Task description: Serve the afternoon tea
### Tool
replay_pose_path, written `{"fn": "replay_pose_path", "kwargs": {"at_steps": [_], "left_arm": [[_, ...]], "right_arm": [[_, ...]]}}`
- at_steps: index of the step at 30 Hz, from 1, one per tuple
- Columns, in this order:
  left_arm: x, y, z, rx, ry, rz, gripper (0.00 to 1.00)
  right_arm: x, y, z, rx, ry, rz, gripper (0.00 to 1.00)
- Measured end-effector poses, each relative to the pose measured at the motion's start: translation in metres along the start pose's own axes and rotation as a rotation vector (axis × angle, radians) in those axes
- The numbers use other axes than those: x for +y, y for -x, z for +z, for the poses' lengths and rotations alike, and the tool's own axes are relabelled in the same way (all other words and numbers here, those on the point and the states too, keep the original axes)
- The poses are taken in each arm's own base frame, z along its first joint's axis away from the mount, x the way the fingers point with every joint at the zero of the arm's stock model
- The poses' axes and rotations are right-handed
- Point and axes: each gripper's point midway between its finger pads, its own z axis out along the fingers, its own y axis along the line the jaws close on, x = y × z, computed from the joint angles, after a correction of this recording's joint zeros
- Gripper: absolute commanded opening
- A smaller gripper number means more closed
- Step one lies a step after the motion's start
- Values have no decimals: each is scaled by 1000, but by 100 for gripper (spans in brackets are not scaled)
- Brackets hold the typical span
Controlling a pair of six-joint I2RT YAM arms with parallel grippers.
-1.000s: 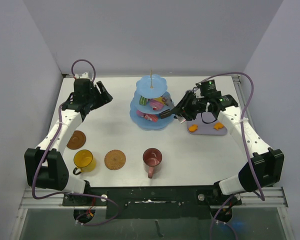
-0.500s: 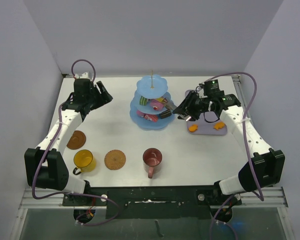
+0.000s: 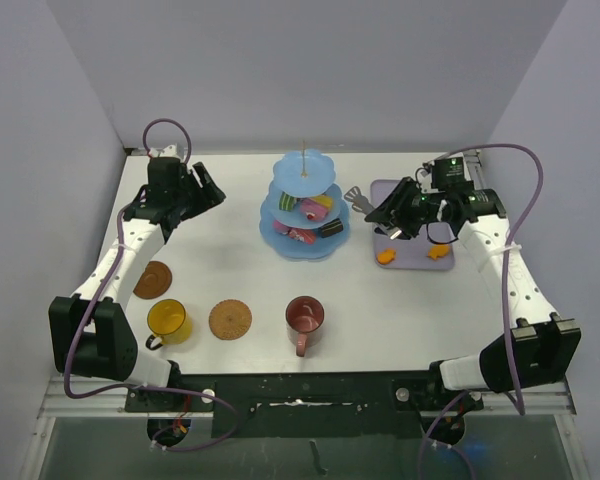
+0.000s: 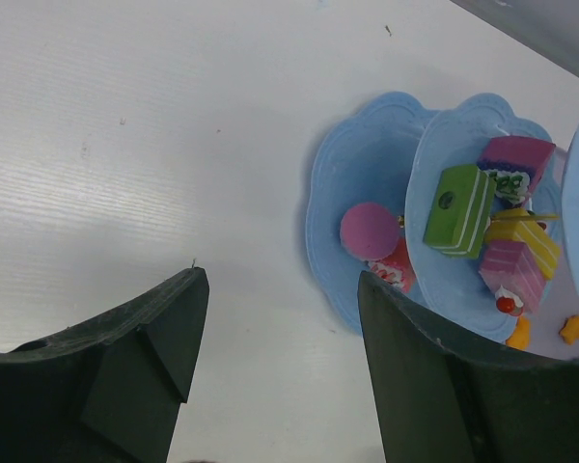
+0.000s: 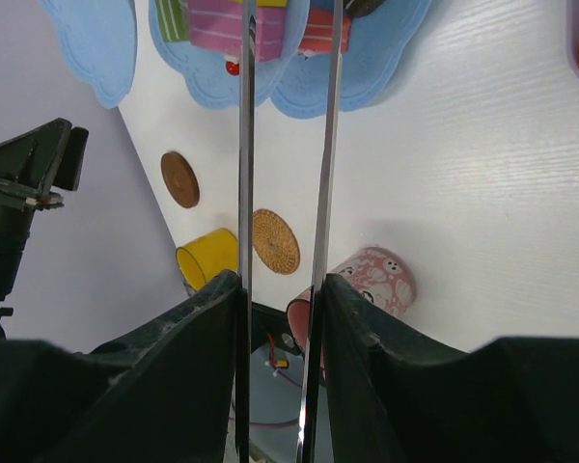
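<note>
The light-blue three-tier stand (image 3: 304, 245) stands at the back centre with several toy cakes on its tiers, a dark brown one (image 3: 331, 228) on the lower right. It also shows in the left wrist view (image 4: 338, 207) and the right wrist view (image 5: 367, 82). My right gripper (image 3: 393, 215) (image 5: 282, 282) is shut on the thin metal tongs (image 3: 357, 196) (image 5: 244, 145). The tong tips are empty, just right of the stand. My left gripper (image 3: 206, 190) (image 4: 280, 282) is open and empty, left of the stand. The yellow mug (image 3: 167, 320), dark-red mug (image 3: 304, 317) and two brown coasters (image 3: 152, 280) (image 3: 230, 319) sit near the front.
A flat lilac tray (image 3: 412, 242) lies right of the stand under my right gripper, with two orange pastries (image 3: 385, 256) (image 3: 440, 252) on it. Walls close in the table on the left, back and right.
My right gripper has drawn back to the right with the tongs, away from the stand. The dark brown cake that was at the tong tips now lies on the stand. The left arm has not moved.
</note>
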Motion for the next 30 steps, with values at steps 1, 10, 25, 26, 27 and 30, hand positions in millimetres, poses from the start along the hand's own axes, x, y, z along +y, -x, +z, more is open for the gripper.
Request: {"fn": "replay_pose_path", "kwargs": {"at_steps": [1, 10, 25, 26, 27, 30], "left_arm": [[0, 0, 0, 0, 0, 0, 62], [0, 0, 0, 0, 0, 1, 62], [2, 1, 0, -4, 8, 12, 62], [2, 1, 0, -5, 8, 12, 62], [2, 1, 0, -5, 9, 12, 62], [2, 1, 0, -6, 10, 13, 62]], "right_arm": [[-1, 3, -3, -11, -1, 2, 36], [-39, 23, -28, -66, -124, 14, 34], [-100, -30, -55, 88, -356, -40, 34], [-102, -31, -54, 95, -360, -39, 34], [-104, -32, -53, 103, -365, -38, 34], [-106, -32, -50, 115, -372, -36, 34]]}}
